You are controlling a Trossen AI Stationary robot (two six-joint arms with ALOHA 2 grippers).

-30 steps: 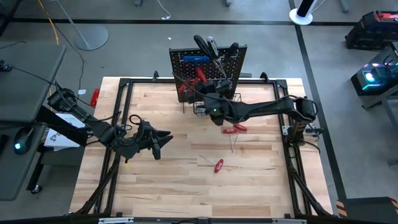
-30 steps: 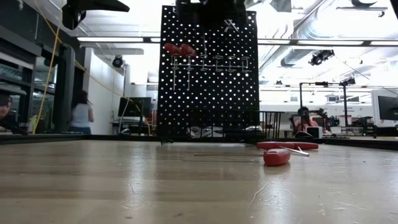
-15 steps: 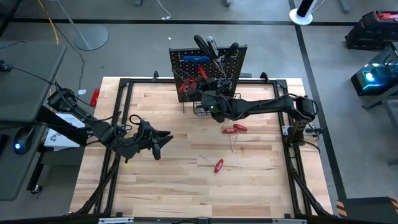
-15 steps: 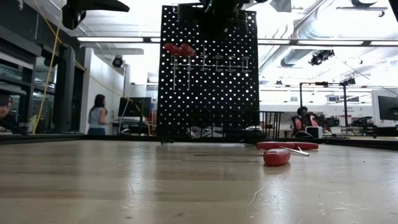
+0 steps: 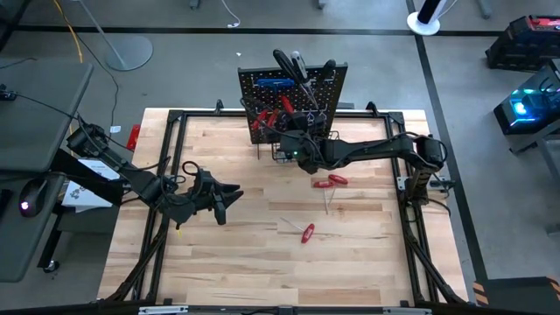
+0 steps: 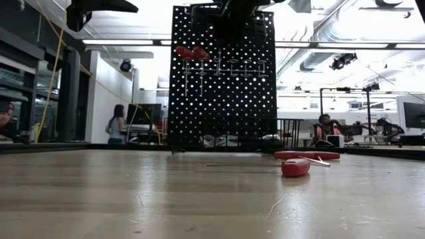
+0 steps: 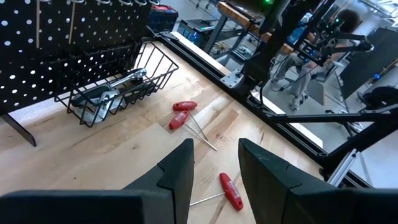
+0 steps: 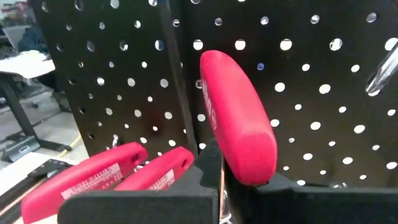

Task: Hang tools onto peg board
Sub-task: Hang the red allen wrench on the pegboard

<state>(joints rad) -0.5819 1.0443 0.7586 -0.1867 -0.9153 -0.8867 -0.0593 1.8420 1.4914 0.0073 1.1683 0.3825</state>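
Right wrist view: my right gripper (image 8: 221, 180), fully closed, pinches a red-handled key (image 8: 239, 118) against the peg board (image 8: 323, 93). My left gripper (image 7: 214, 165) idles partly open, empty, above the table (image 7: 124, 155).

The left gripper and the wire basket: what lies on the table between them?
In the left wrist view, two red-handled tools lie between the left gripper and the wire basket.
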